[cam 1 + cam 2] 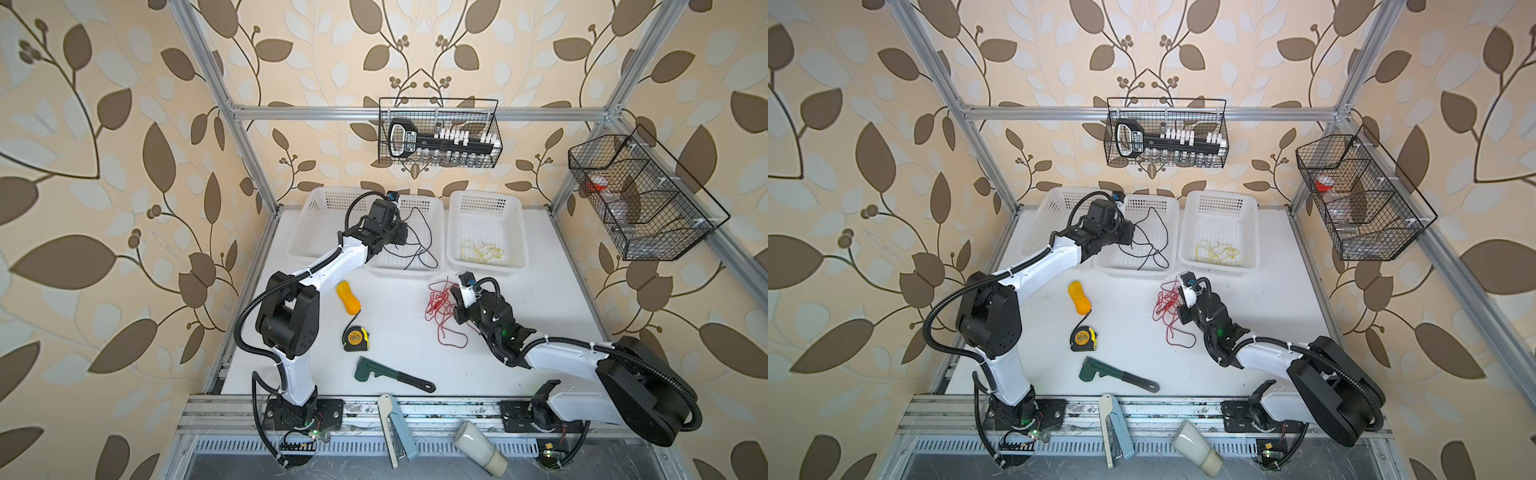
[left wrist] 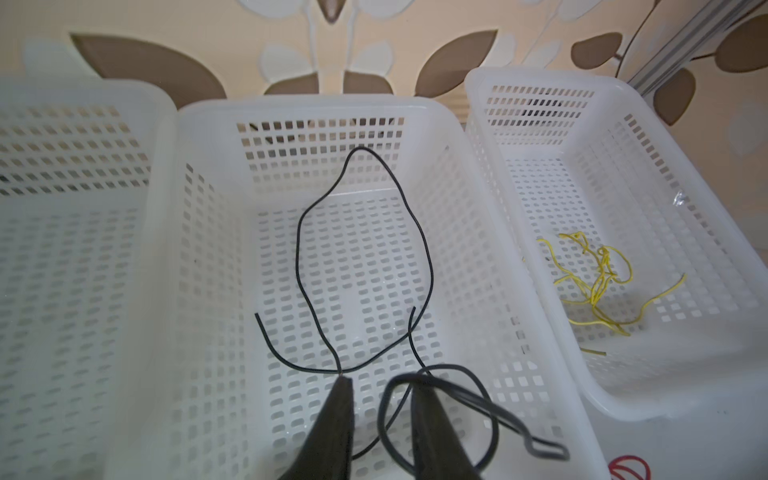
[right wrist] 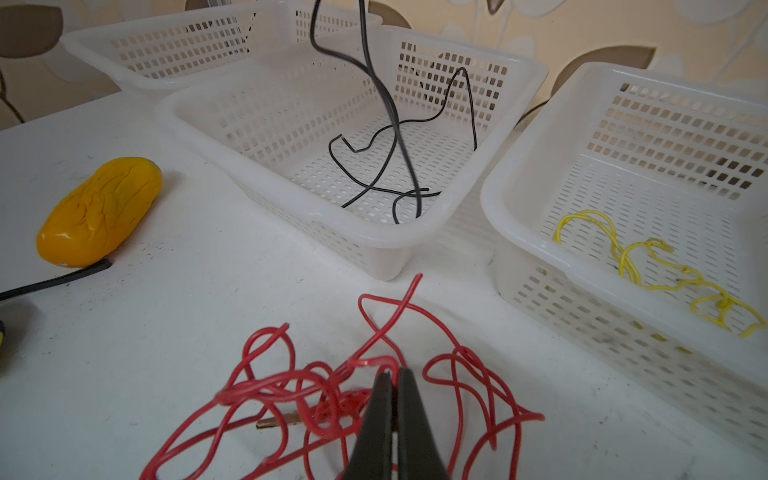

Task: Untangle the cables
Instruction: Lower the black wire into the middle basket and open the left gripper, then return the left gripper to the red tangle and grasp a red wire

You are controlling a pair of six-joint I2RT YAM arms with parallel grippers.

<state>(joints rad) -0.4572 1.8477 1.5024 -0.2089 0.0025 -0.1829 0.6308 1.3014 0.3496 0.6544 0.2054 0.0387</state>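
In both top views three white baskets sit in a row across the upper middle of the desk (image 1: 407, 345). My left arm (image 1: 332, 259) stretches from the lower left to the middle basket (image 1: 409, 271), and its wrist view shows the left jaws apart above that basket's floor. The black cable (image 2: 432, 270) lies mostly inside this basket in one big loop. One strand touches the tip of one jaw and a coil hangs round the other, and I cannot tell whether it is caught there or only draped. The yellow cable (image 2: 600, 284) is a small tangle on the floor of the right-hand basket (image 1: 484, 272), well apart from the rest. The red cable (image 3: 328, 390) is heaped in loose loops on the bare desk at the centre of the frame, just below the gap between the middle and right baskets. My right arm (image 1: 561, 357) comes in from the lower right, and the right jaws are together, pinched on a strand at the edge of the red heap. Left of centre lie an orange oblong thing (image 1: 348, 297), a tape measure (image 1: 355, 337) and a green-headed wrench (image 1: 390, 374), none touching a cable.
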